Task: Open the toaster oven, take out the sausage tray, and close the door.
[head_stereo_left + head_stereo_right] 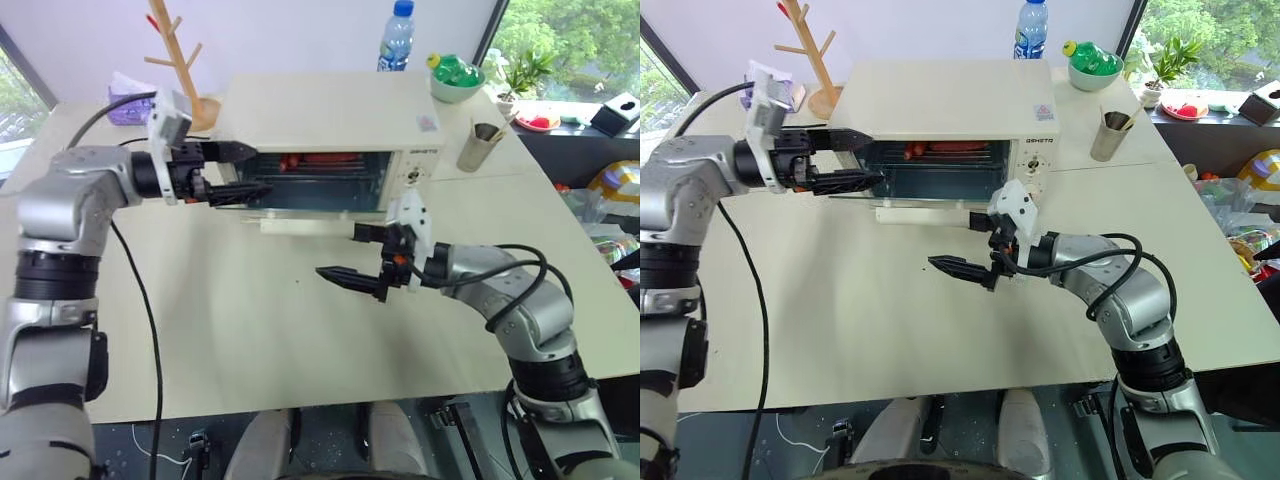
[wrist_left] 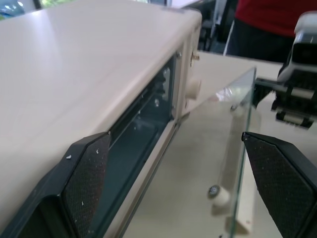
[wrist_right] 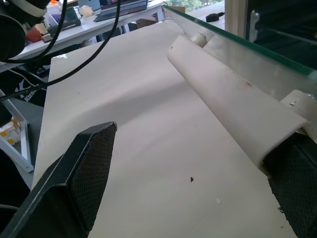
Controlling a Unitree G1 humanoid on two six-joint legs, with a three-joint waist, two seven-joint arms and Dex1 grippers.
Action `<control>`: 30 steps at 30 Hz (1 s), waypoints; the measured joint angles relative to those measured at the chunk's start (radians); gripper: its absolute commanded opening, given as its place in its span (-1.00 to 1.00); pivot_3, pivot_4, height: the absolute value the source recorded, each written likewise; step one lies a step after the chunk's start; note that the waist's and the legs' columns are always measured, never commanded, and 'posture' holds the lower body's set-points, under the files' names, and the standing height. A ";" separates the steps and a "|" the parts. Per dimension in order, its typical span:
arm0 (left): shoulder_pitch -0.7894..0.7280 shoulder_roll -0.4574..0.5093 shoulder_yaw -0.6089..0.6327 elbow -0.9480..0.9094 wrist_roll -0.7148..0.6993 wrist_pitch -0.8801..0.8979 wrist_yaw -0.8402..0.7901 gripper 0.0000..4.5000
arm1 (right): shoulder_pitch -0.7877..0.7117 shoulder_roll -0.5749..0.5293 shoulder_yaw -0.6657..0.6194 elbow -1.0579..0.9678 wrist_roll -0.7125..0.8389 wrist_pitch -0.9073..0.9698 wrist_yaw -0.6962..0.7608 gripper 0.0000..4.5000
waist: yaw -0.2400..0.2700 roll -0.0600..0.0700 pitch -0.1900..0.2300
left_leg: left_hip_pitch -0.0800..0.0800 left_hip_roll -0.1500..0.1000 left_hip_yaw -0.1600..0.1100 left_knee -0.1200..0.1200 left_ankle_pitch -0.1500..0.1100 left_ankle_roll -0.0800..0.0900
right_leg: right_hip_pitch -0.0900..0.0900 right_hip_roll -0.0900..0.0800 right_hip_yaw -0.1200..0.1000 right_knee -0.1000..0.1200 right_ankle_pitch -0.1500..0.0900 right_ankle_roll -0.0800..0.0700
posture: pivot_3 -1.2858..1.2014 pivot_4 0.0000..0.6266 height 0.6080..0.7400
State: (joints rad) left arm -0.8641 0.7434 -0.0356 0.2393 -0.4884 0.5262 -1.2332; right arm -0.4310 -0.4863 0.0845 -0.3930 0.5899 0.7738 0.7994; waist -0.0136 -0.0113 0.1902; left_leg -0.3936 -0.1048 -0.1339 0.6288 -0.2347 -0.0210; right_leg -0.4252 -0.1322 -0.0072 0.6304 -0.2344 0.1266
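**Oven door partway open, tray inside, both grippers empty**

You have the toaster oven (image 1: 330, 125) standing at the far middle of the pale table (image 1: 300, 330), its cavity facing you. The door (image 1: 300, 213) is only partway open and slants up and outward from its bottom hinge, with the bar handle (image 3: 233, 101) at its near edge. The sausage tray (image 1: 322, 160) sits inside the oven on the upper level; you can see the reddish sausages through the opening, but the tray's rim is hard to make out.

Your left gripper (image 1: 238, 171) is at the left end of the oven mouth, pointing across the opening. Its fingers are spread wide, one level with the top edge of the front, the other just above the lowered glass; they enclose nothing.

Your right gripper (image 1: 352, 258) hangs over bare table, near the right end of the handle. Its fingers are spread wide and hold nothing. In the right wrist view one pad (image 3: 297, 191) sits just beside the handle's end; contact cannot be confirmed.
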 measured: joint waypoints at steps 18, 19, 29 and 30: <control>-0.028 -0.042 -0.021 0.109 0.093 -0.082 -0.032 -0.98 | 0.018 -0.001 -0.002 -0.013 0.003 -0.015 -0.027 1.00 | -0.001 -0.001 0.000 | 0.000 0.000 0.000 0.001 0.000 0.000 | 0.000 0.000 0.000 0.000 0.000 0.001 | 0.03 -0.52 0.94; -0.018 -0.046 -0.024 0.115 0.103 -0.087 -0.032 -0.98 | 0.018 -0.002 -0.002 -0.013 0.002 -0.015 -0.027 1.00 | 0.000 -0.001 0.000 | 0.000 0.000 0.000 0.001 0.000 0.000 | 0.000 0.000 0.000 0.000 0.000 0.001 | 0.03 -0.52 0.94; -0.003 -0.076 -0.030 0.204 0.171 -0.163 -0.047 -0.98 | 0.001 -0.023 0.003 -0.013 -0.023 -0.013 -0.046 1.00 | 0.000 -0.001 0.000 | 0.000 -0.001 0.000 0.002 0.000 0.000 | 0.001 0.000 0.000 0.000 0.001 0.001 | 0.03 -0.52 0.94; -0.003 -0.082 -0.030 0.214 0.175 -0.164 -0.049 -0.98 | 0.001 -0.038 0.006 -0.013 -0.029 -0.012 -0.047 1.00 | 0.000 -0.001 0.000 | 0.000 -0.001 0.000 0.002 0.000 0.000 | 0.001 0.000 0.000 0.000 0.001 0.002 | 0.03 -0.52 0.94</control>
State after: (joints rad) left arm -0.8671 0.6619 -0.0660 0.4529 -0.3136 0.3618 -1.2825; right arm -0.4300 -0.5248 0.0904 -0.4055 0.5609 0.7622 0.7525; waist -0.0139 -0.0123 0.1900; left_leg -0.3941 -0.1054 -0.1339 0.6310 -0.2348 -0.0206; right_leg -0.4244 -0.1324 -0.0073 0.6306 -0.2334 0.1283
